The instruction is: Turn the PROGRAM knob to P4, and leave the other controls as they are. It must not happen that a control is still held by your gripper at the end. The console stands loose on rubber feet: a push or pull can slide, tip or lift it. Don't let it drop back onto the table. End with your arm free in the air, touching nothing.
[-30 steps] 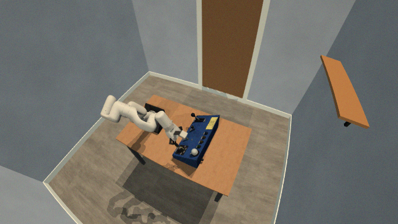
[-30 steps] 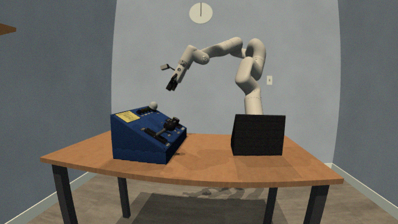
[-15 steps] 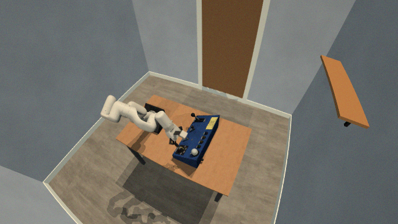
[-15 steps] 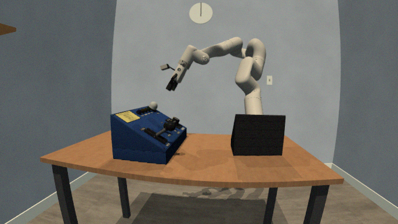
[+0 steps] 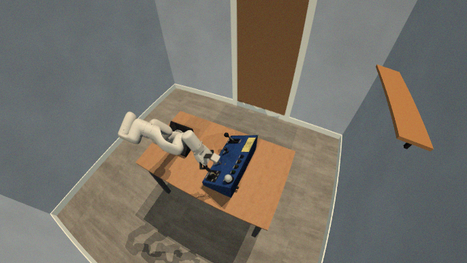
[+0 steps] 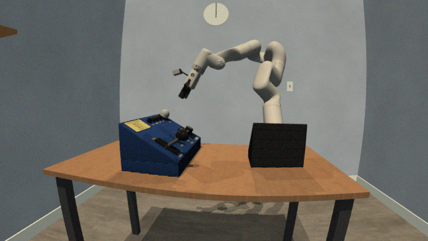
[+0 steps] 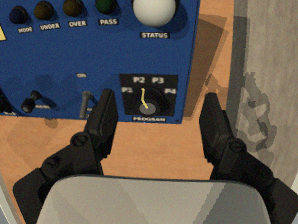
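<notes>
Your jaws are standing partly open, gripping nothing, hovering well above the blue console (image 6: 146, 156) on the table (image 6: 218, 181). The PROGRAM knob (image 7: 145, 106) is sitting between the 2 fingers in the wrist view, pointer near P2.

Wall clock (image 6: 216, 14), brown door (image 5: 269, 54)

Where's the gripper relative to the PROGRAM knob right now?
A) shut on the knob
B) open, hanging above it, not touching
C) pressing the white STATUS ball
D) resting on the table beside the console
B: the gripper hangs well above the console, fingers apart either side of the knob in the wrist view.
</notes>
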Controlling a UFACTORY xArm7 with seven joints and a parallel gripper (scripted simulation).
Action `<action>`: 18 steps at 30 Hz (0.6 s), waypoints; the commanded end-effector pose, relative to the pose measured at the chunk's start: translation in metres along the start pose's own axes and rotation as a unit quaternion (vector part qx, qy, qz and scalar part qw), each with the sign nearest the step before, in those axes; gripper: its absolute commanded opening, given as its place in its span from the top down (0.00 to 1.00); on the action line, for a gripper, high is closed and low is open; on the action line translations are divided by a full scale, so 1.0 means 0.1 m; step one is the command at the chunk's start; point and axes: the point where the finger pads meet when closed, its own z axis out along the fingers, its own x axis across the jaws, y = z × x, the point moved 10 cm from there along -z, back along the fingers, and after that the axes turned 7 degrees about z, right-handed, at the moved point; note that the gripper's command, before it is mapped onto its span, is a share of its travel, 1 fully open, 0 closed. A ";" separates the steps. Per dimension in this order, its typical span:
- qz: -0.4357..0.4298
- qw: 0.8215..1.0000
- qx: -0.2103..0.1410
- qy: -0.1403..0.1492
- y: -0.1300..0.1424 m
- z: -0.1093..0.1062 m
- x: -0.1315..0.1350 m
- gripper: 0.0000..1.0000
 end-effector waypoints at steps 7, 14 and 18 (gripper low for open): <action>-0.002 1.000 0.002 0.001 0.06 -0.02 -0.01 0.24; -0.006 1.000 0.000 0.005 0.84 -0.01 -0.04 0.24; -0.001 1.000 0.002 0.001 1.16 0.00 -0.04 0.24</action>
